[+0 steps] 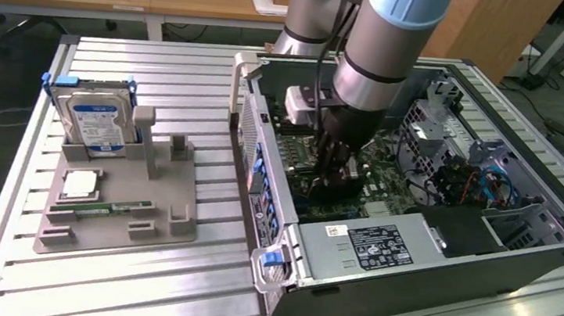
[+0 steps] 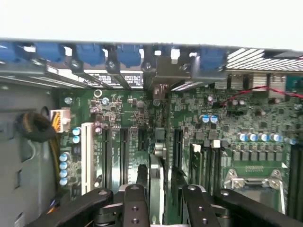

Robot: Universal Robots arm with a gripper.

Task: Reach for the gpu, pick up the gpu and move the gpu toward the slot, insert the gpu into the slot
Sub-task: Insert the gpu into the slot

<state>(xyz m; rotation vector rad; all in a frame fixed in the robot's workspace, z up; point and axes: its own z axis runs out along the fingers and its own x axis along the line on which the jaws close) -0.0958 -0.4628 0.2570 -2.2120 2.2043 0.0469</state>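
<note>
Gpu [image 2: 156,182] upright on motherboard [image 2: 199,118] inside case [image 1: 436,292]; hard drive [image 1: 97,124] on stand, exterior view's left.

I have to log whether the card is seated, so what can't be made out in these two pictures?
- Exterior view: the gripper and arm cover the gpu and the slot; seating cannot be judged.
- Wrist view: the gpu shows edge-on; its lower edge is hidden behind the fingers.
- Wrist view: whether the fingers touch the gpu is unclear.
- Exterior view: the power supply label is too small to read.
</note>
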